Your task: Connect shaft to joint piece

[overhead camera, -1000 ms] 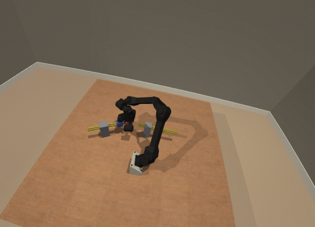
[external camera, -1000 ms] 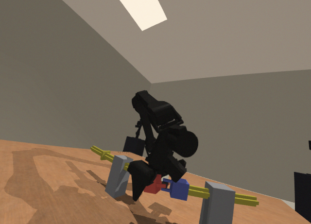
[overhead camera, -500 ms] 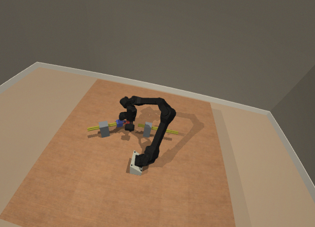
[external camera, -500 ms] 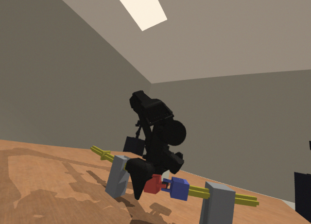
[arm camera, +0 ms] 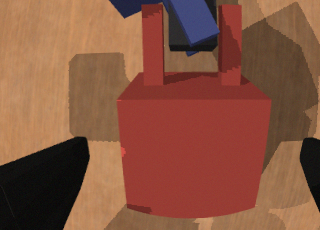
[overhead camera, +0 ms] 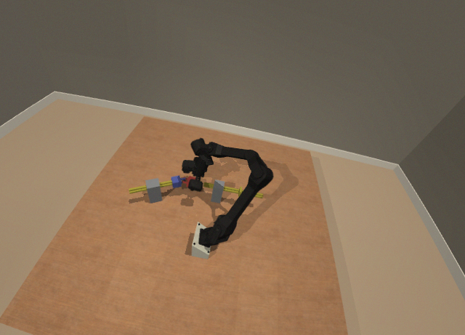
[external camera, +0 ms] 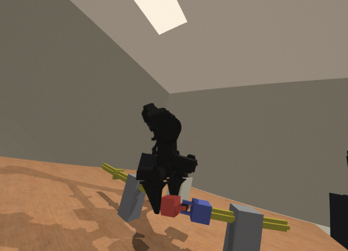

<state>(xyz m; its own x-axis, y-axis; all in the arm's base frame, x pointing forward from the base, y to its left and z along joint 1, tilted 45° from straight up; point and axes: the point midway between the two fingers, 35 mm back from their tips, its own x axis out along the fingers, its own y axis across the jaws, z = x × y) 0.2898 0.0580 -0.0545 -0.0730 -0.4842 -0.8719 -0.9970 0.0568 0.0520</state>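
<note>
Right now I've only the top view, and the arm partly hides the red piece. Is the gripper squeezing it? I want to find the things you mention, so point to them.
Observer: No, the wrist view shows the gripper [overhead camera: 193,178] [external camera: 166,203] [arm camera: 198,150] open around the red piece [overhead camera: 189,179] [external camera: 168,206] [arm camera: 194,155].
Operator: Is there a gap, or do they touch?
Observer: Wood [overhead camera: 187,286] [external camera: 28,186] [arm camera: 30,90] shows between it and each finger.
Operator: What's inside its hinge?
Observer: A black block [external camera: 184,205] [arm camera: 177,37], between the two red prongs [external camera: 184,208] [arm camera: 152,45].

Red joint piece hinged beside blue block.
</note>
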